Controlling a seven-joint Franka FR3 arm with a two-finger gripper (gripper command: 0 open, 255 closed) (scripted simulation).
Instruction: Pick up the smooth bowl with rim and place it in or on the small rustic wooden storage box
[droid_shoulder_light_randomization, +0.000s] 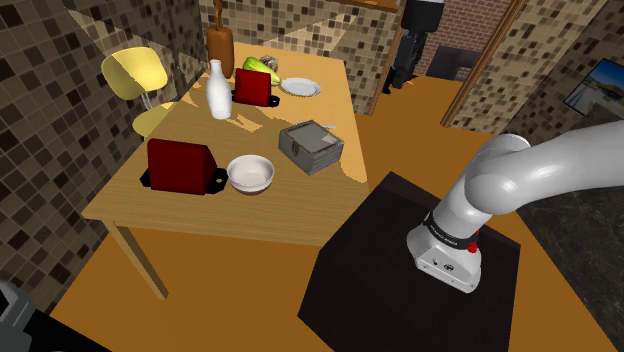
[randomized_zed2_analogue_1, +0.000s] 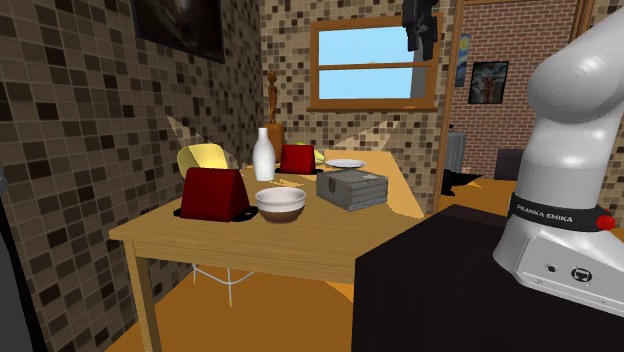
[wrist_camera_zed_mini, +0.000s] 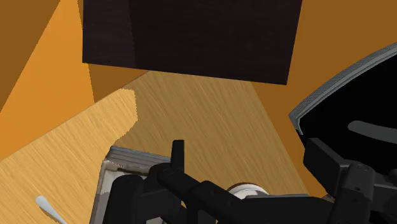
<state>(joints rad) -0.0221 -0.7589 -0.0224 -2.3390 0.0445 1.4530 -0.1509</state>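
White bowl (droid_shoulder_light_randomization: 250, 173) sits upright on the wooden table (droid_shoulder_light_randomization: 190, 215); just beside a red toaster (droid_shoulder_light_randomization: 180, 166), near the grey box (droid_shoulder_light_randomization: 311, 146); gripper (droid_shoulder_light_randomization: 405, 68) up above the table, well apart from bowl; can't tell how open.

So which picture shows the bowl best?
The shoulder view: it looks down on the bowl, so its whole rim and inside show. The second exterior view sees the bowl from the side, mostly its outer wall. The wrist view faces the table.
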